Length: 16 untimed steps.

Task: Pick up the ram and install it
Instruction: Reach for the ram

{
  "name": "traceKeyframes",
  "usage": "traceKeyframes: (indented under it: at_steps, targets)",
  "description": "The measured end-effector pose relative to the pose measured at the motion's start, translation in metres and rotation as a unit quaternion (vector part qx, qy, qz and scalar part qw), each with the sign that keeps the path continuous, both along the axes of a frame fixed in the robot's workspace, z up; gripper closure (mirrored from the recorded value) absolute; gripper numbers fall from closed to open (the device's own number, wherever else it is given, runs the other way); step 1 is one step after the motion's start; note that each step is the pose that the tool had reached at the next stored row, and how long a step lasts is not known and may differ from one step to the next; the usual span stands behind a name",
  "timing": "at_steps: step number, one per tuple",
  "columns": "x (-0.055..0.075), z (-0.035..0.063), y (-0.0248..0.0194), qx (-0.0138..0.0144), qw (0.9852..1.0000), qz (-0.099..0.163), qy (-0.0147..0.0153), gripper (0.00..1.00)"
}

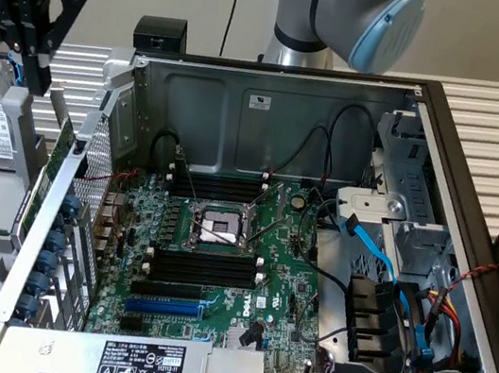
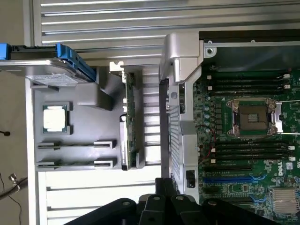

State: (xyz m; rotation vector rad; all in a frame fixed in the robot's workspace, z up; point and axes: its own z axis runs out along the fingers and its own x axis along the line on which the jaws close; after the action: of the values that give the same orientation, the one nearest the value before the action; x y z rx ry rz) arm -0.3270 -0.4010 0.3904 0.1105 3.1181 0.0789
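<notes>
The ram (image 2: 131,117) is two thin green sticks standing on edge in the two slot holders of a grey tray (image 2: 84,126), just outside the open computer case. In the exterior view the ram (image 1: 56,159) sits at the lower left. My black gripper (image 1: 28,33) hangs high at that view's upper left, above the tray and well clear of the ram. In the wrist view the gripper (image 2: 164,190) has its fingers (image 2: 157,201) together with nothing between them. The motherboard's black memory slots (image 1: 199,269) lie empty beside the processor socket (image 1: 215,229).
The tray also carries a hard drive with blue rails (image 2: 49,65), a loose processor chip (image 2: 56,118) and two slot holders (image 2: 75,144). The case's metal side wall (image 1: 74,205) separates tray and motherboard. Cables (image 1: 380,266) and drive bays crowd the exterior view's right.
</notes>
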Motion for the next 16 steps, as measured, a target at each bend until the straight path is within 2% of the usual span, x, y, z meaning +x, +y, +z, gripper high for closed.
traceKeyframes:
  at_steps: [4,11,16]
  targets:
    - [-0.018,-0.0002,-0.0001,0.0009,1.0,0.0,-0.0001,0.89]
    - [-0.049,-0.0002,-0.0003,0.0067,1.0,0.001,-0.0001,0.89]
    - [-0.072,-0.0006,-0.0004,0.0077,1.0,0.001,-0.0001,0.89]
